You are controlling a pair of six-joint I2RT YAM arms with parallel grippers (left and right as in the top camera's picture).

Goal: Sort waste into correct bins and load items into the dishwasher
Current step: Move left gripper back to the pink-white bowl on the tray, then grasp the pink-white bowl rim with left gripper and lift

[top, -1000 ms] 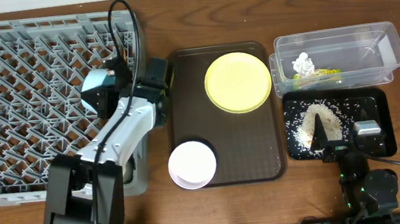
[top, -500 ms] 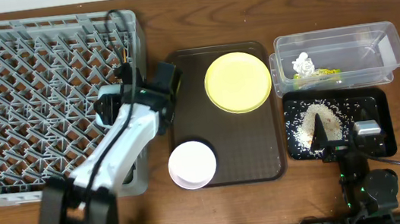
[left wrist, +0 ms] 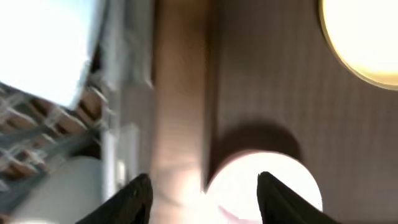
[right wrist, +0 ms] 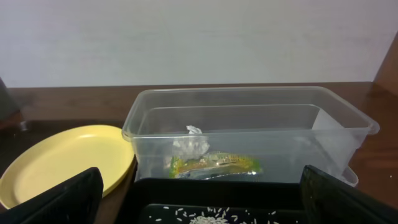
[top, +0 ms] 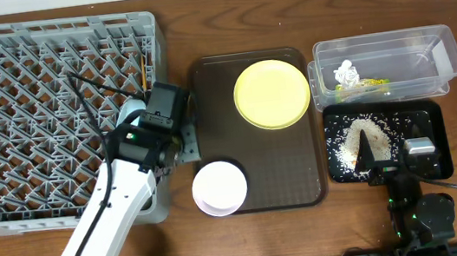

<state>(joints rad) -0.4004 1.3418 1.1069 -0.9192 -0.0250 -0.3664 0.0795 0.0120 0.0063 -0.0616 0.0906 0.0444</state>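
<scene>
Brown wooden table (top: 199,27), seen from overhead. Grey dish rack (top: 34,108) fills the left side. Thin wooden chopsticks (top: 147,65) stand at its far right edge. Light blue bowl (left wrist: 43,43) sits in the rack by the right wall, blurred in the wrist view and partly under the left arm. Brown serving tray (top: 259,163) lies just right of the rack. It carries the yellow plate (top: 271,94) at its far end and the pinkish-white bowl (top: 219,188) at its near left corner, the two well apart. Left gripper (left wrist: 204,180) hangs over the gap between rack and serving tray, just far-left of the pinkish-white bowl. Its fingers are spread with nothing between them. Clear plastic tub (top: 383,37) stands far right. Inside, at its left end, are the crumpled white tissue (right wrist: 189,144) and, just beside it, the green-and-orange snack wrapper (right wrist: 214,163). Black tray (top: 433,120) lies near the tub on the near side, with white rice scraps (top: 365,137) heaped on its left half. Right gripper (right wrist: 199,171) rests low over the near edge of the black tray, facing the tub. Its fingers stand at full spread and hold nothing.
</scene>
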